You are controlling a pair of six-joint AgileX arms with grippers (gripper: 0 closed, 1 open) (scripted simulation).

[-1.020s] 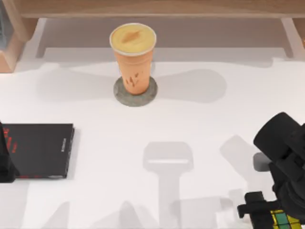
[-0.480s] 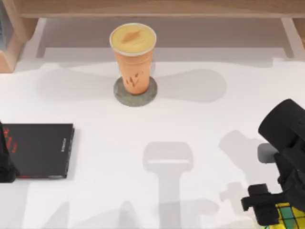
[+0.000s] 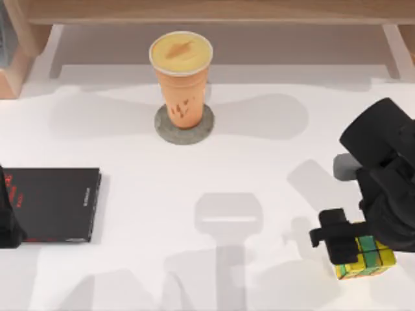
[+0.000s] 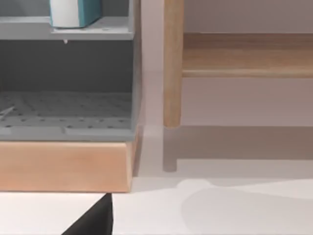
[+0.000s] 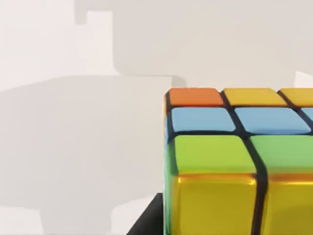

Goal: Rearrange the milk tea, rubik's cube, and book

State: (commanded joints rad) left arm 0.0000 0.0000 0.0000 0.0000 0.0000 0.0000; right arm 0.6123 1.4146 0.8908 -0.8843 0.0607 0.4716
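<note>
The rubik's cube hangs low over the table's front right, with my right gripper shut on it. Up close in the right wrist view, the rubik's cube shows orange, blue, green and yellow squares, its shadow on the white table behind. The milk tea, a tall orange cup, stands upright on a flat grey disc at the back centre. The book, teal with a white page edge, stands on a grey shelf in the left wrist view. My left arm is parked at the left edge.
A thin black book with red marks lies flat at the left, beside my left arm. A wooden shelf unit runs along the back edge. A wood-based grey rack stands at the back left.
My right gripper has moved back and to the left with the rubik's cube in it. The milk tea, the black book and the left arm have stayed put.
</note>
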